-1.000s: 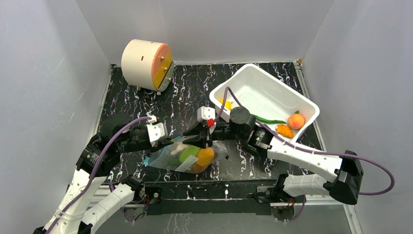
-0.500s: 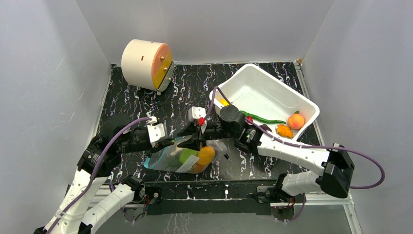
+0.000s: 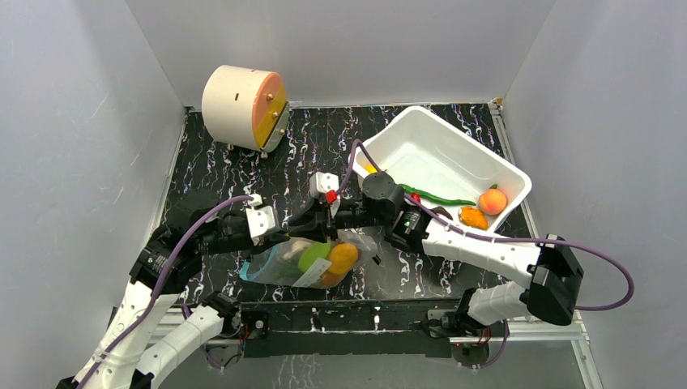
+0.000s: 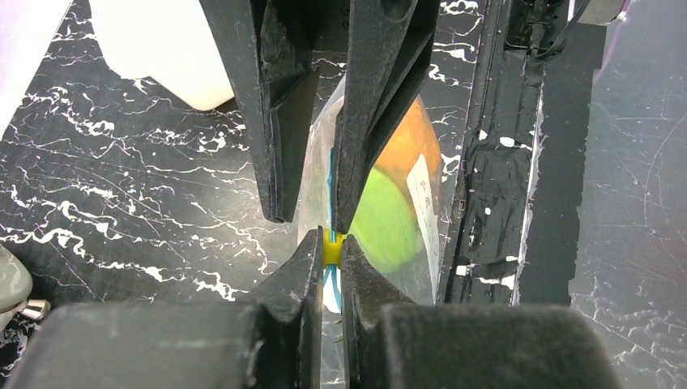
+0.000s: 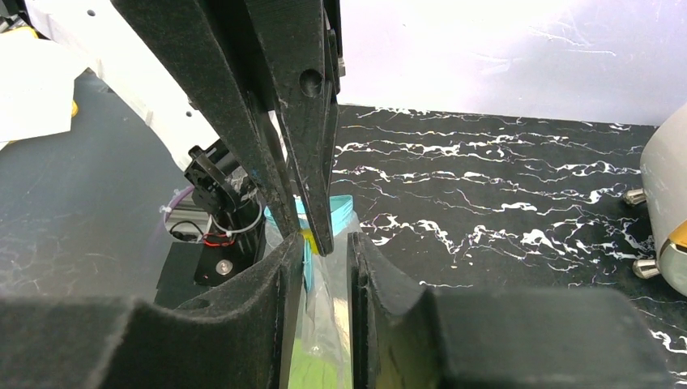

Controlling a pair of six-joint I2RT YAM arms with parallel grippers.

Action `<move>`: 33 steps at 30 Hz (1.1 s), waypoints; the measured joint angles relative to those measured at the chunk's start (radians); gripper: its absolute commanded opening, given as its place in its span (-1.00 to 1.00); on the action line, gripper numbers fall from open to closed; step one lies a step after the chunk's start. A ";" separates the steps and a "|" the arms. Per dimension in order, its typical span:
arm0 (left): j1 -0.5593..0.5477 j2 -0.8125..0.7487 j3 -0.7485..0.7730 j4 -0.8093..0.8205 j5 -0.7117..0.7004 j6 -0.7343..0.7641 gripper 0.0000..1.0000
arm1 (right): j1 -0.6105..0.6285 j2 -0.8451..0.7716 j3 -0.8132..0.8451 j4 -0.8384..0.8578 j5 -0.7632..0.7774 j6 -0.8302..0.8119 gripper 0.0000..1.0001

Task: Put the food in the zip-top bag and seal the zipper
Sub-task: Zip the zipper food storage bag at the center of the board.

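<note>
The zip-top bag (image 3: 301,263) is held up over the black marbled table (image 3: 316,146), left of the white tub (image 3: 437,150) and nearer the arm bases than it. An orange piece (image 3: 343,258) and a green piece (image 3: 311,258) of food are seen inside it. Its zipper (image 5: 343,207) is clamped by the fully closed left gripper (image 4: 330,248). On the side nearer the tub, the strip is straddled by the right gripper (image 5: 324,243) with a narrow gap; whether it is pinched cannot be told. A peach (image 3: 492,199), an orange fruit (image 3: 473,216) and a long green vegetable (image 3: 441,197) are seen inside the tub.
</note>
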 measured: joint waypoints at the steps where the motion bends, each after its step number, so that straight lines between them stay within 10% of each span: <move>1: 0.000 0.000 -0.001 0.000 0.000 0.000 -1.00 | 0.000 0.003 0.000 0.000 0.000 0.000 -0.51; 9: 0.000 0.000 -0.001 0.001 -0.003 0.003 -1.00 | 0.001 0.008 0.000 -0.001 -0.005 0.004 -1.00; 33: 0.001 -0.017 0.002 0.031 -0.009 0.003 -1.00 | 0.013 -0.039 0.003 -0.028 0.039 -0.037 -1.00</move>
